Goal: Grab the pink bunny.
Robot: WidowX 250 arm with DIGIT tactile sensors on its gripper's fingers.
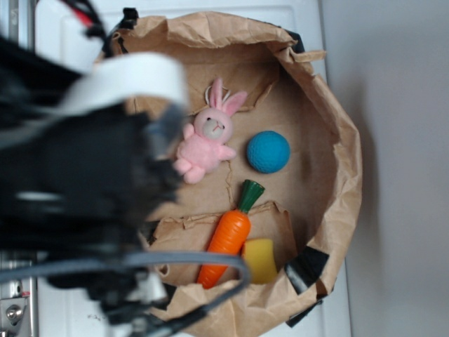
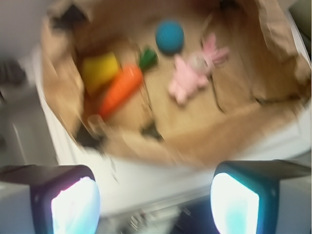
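White tabletop (image 1: pixel 330 14) carried a crumpled brown paper nest (image 1: pixel 344 161) that served as a shallow bowl for four toys. Farthest left in the exterior view, the blurred black bulk of the arm filled the frame; the wrist view showed the gripper (image 2: pixel 156 200) with its two fingers spread wide apart and nothing between them, hanging outside the paper's rim, well apart from the toys. Next to the right lay the pink bunny (image 1: pixel 205 140), on its back on the paper floor, ears aimed at the far rim, near the blue ball (image 1: pixel 268 152) and above the orange carrot (image 1: pixel 228 239) and yellow block (image 1: pixel 259 258). It was pale pink and fluffy, with a whitish face, two upright ears and stubby limbs. Judging by the plush, it would be light and squashy, unlikely to slip or break; closing across the round belly looked the surest hold, since ears or limbs could fold out of a pinch.
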